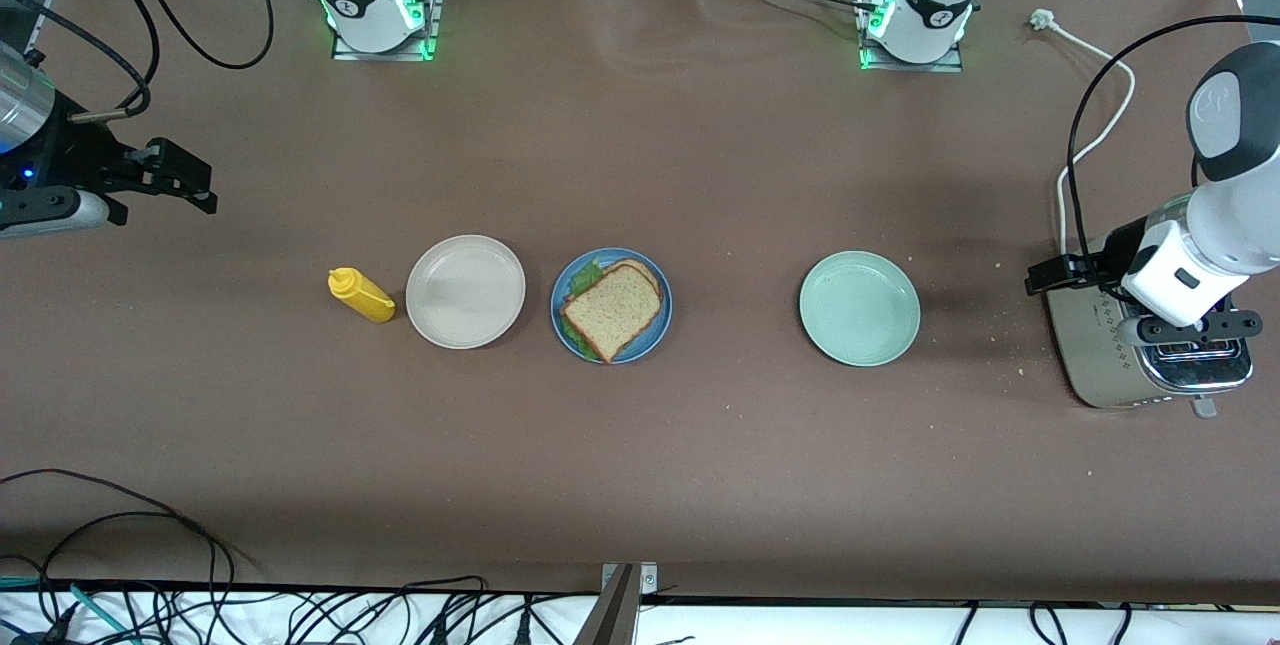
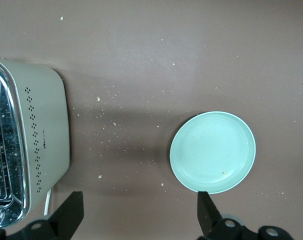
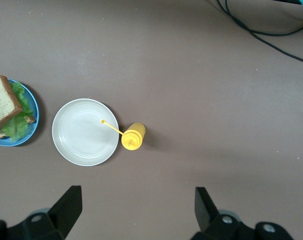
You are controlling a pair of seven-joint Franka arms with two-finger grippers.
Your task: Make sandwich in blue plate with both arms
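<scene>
The sandwich (image 1: pixel 612 310) lies on the blue plate (image 1: pixel 652 333) mid-table, its top speckled bread slice sitting askew over green lettuce and a lower slice. In the right wrist view the sandwich (image 3: pixel 4 102) and blue plate (image 3: pixel 35 117) show at the picture's edge. My right gripper (image 1: pixel 170 175) hangs open and empty, high over the right arm's end of the table; in its own view the right gripper (image 3: pixel 136 190) is over bare table. My left gripper (image 1: pixel 1060 273) is open and empty, up in the air beside the toaster; the left gripper (image 2: pixel 139 195) shows bare table between its fingers.
A beige plate (image 1: pixel 465 291) and a yellow squeeze bottle (image 1: pixel 360 294) lie beside the blue plate toward the right arm's end. A pale green plate (image 1: pixel 859 308) and a silver toaster (image 1: pixel 1150 355) sit toward the left arm's end, with crumbs scattered between them. A white power cord (image 1: pixel 1095 125) trails from the toaster.
</scene>
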